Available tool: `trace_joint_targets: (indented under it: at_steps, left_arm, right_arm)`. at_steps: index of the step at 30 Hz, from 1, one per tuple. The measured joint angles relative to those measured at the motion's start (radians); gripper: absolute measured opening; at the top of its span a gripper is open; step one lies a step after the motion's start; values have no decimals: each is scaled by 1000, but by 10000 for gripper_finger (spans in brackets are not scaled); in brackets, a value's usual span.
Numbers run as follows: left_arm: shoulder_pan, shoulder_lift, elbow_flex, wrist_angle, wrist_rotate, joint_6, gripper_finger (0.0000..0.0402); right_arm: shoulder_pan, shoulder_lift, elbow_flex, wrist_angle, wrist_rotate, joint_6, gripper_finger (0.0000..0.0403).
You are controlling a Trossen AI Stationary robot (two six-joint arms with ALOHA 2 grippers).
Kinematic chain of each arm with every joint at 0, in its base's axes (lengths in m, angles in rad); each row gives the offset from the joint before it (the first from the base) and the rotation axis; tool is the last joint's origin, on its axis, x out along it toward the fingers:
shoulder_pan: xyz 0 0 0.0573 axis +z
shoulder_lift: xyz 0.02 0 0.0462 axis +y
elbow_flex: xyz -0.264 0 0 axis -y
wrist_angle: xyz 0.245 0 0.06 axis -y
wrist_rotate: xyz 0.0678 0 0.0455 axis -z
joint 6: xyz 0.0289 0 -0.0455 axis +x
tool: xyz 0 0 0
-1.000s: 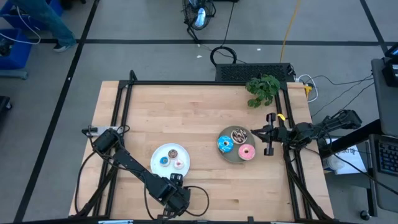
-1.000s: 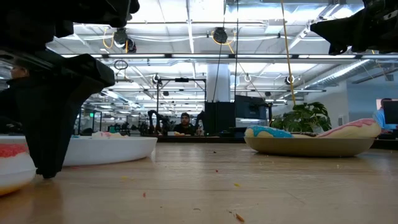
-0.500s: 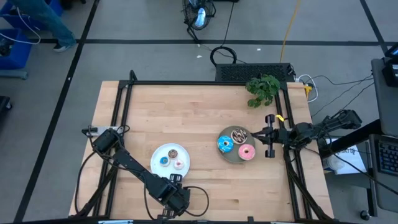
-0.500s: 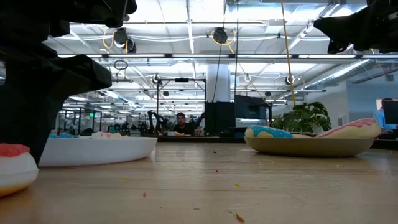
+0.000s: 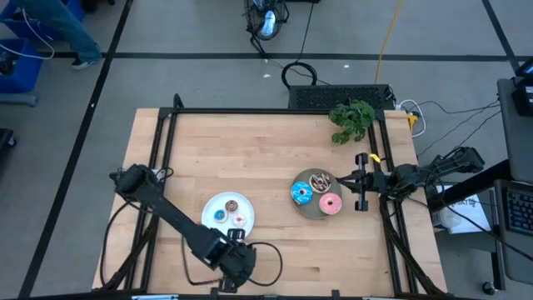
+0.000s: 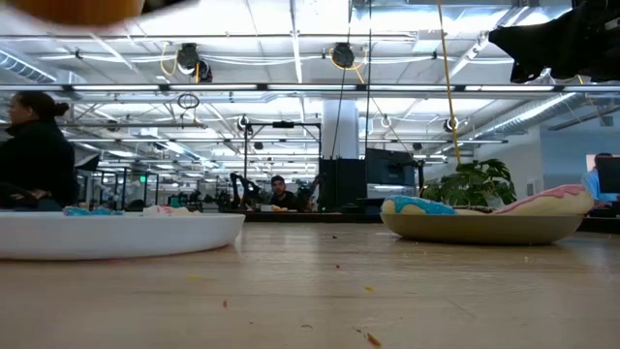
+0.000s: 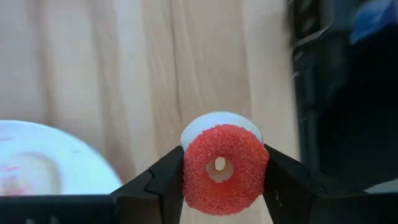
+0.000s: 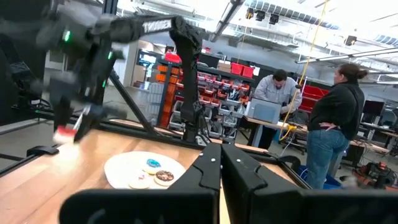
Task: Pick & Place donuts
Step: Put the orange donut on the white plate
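Wooden table (image 5: 275, 167), framed in black rails. Bottom centre of the high view: left gripper (image 7: 221, 177) clenched on the red donut (image 7: 224, 168), lifted clear of the boards. Just above it, white plate (image 5: 213, 203) carries three tiny donuts. Middle right, grey plate (image 5: 305, 207) carries the three larger donuts. Right gripper (image 8: 221, 163) pinched empty, parked at the right edge. Judgement: nearly done; the red ring remains unplaced.
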Motion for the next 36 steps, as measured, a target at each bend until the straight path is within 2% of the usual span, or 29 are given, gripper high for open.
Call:
trace_joint_targets:
  at_steps: [5,12,17,26,31,36]
  left_arm:
    - [1,-100,66,-122,-57,-49,184]
    - [1,-223,82,-353,-121,-177,184]
    - [-8,-263,81,-391,-162,-229,184]
    - [-11,-263,80,-469,-189,-265,184]
    - [20,-263,-9,-470,-246,-248,184]
    - [69,-263,-187,-292,-158,-168,184]
  right_arm:
    - [0,0,0,0,0,0,0]
    - [0,0,0,0,0,0,0]
    - [0,0,0,0,0,-4,0]
    - [0,0,0,0,0,-3,0]
    - [0,0,0,0,0,-3,0]
    - [0,0,0,0,0,-5,0]
